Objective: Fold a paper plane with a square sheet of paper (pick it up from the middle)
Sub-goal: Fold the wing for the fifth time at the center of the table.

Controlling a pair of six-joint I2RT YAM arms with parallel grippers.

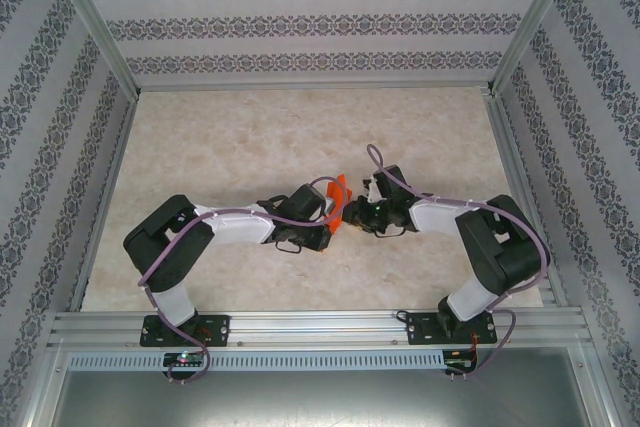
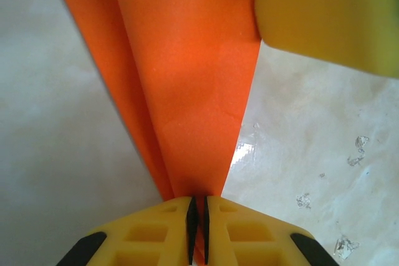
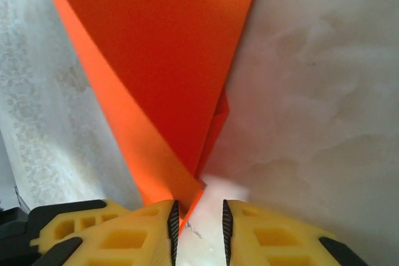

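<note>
The square sheet of paper (image 1: 338, 199) is bright orange and folded into a narrow, pointed paper plane shape, held up on edge above the middle of the table. My left gripper (image 1: 328, 211) is shut on its narrow end; in the left wrist view the paper (image 2: 187, 79) fans out from between the pinched pads of that gripper (image 2: 198, 216). My right gripper (image 1: 357, 215) faces it from the right. In the right wrist view its jaws (image 3: 198, 225) stand apart, and the paper's tip (image 3: 168, 60) rests against the left pad (image 3: 174, 219). A yellow finger (image 2: 330, 17) of the right gripper touches the paper's far edge.
The marbled table (image 1: 240, 137) is boxed in by an aluminium frame (image 1: 310, 88) and patterned walls. Small shiny flecks (image 2: 358, 147) lie on the surface to the right of the paper. Both arms reach in from the near rail (image 1: 320, 325).
</note>
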